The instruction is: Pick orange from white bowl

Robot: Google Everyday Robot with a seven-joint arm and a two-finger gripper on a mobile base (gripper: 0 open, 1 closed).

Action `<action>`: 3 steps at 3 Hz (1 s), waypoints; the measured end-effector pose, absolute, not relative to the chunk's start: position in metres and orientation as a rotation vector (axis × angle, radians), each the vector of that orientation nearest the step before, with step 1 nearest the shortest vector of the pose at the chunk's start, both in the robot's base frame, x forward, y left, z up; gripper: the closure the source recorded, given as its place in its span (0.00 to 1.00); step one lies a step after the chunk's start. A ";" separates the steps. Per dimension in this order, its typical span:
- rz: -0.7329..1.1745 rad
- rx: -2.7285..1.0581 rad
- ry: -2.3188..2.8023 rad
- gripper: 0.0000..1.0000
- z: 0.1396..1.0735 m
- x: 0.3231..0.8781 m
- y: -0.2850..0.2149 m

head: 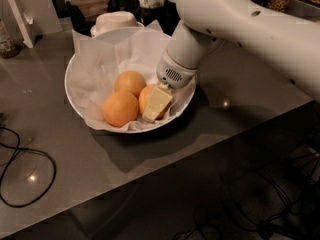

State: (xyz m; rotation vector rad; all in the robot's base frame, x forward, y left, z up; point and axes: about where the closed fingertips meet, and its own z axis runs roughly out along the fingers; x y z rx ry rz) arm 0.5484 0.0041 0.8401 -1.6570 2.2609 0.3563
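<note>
The white bowl [80, 64], wide and lined with crumpled white paper, stands on the grey table and holds three orange fruits. The orange [146, 96] lies at the bowl's right side, next to a rounder, deeper-orange fruit [120, 109] at the front and another fruit [130, 81] behind. My gripper [156, 104] reaches down into the bowl from the upper right. Its pale tip lies right over the orange's right half and hides it. The white arm [240, 19] crosses above the bowl's right rim.
A small cream domed dish [116, 20] stands just behind the bowl. A black cable [25, 154] loops on the table at the left. A white upright stand [20, 19] is at the back left. The table's front edge [200, 156] runs diagonally below the bowl.
</note>
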 end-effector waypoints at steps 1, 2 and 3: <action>0.348 -1.652 2.272 0.52 0.838 0.551 0.004; 0.320 -1.646 2.267 0.75 0.838 0.554 0.003; 0.327 -1.631 2.130 0.98 0.860 0.545 0.006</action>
